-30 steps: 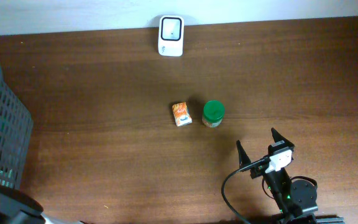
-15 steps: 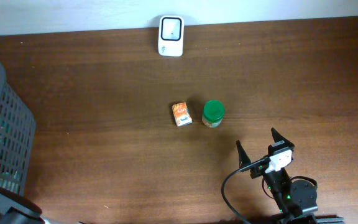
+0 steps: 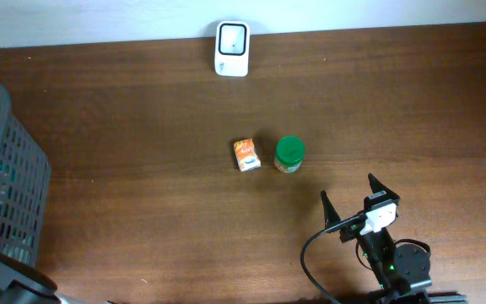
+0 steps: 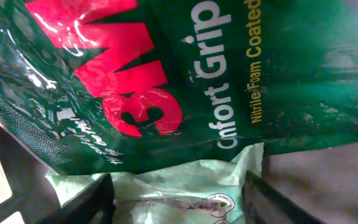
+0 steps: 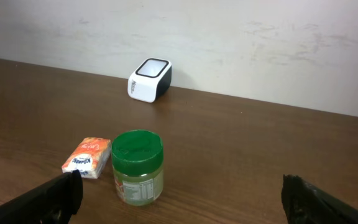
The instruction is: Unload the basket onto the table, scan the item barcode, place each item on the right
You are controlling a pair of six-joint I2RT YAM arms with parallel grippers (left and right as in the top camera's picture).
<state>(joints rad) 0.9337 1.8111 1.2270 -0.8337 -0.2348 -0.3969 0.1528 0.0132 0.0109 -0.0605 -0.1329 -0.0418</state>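
1. The left tool [image 4: 179, 198] is down among the contents of the dark mesh basket [image 3: 7, 186], which stands at the left edge of the bench [image 3: 142, 127].
2. In the left wrist view, its two dark fingers [image 4: 89, 202] stand apart, with a pale green plastic packet [image 4: 166, 177] lying between them.
3. The packet fills nearly the whole gap between the fingers. Whether they already press on it cannot be told from this view.
4. Just above the packet, and partly overlapping it, lies a glossy green 3M Comfort Grip glove pack [image 4: 166, 81] with large red letters.
5. The white barcode scanner [image 3: 232, 38] sits at the far edge of the bench, near the wall and well apart from the basket and the left tool.
6. The right tool [image 3: 348, 189] hovers low at the near edge of the bench with its fingers spread wide and nothing between them.
7. Ahead of the right tool, at mid-bench, stands an upright green-lidded jar [image 3: 289, 154].
8. A small orange packet [image 3: 245, 155] lies flat just to the left of the jar.
9. From the right wrist view, the scanner lies beyond the jar and the orange packet.
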